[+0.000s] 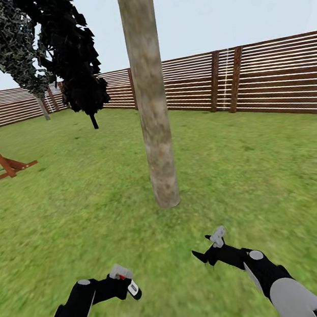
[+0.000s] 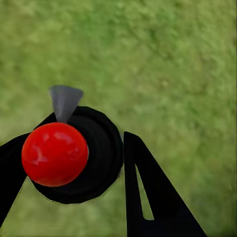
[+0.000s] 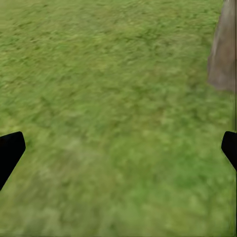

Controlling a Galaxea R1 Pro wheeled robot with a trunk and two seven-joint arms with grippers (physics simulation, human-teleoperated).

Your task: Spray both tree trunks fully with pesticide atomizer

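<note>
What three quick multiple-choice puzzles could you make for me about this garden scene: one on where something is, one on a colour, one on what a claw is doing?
1. Where does the tree trunk stand?
A. On the grass ahead, between the two arms
B. Behind the fence
C. Against the wooden frame

2. What colour is the round cap on the pesticide atomizer?
A. Blue
B. Red
C. Yellow

3. What is the right claw doing?
A. Gripping the trunk
B. Holding a bottle
C. Open and holding nothing

Answers:
1 A, the trunk rises from the lawn straight ahead.
2 B, the left wrist view shows a red ball between the left claw's fingers.
3 C, its fingertips sit far apart over bare grass.
</note>
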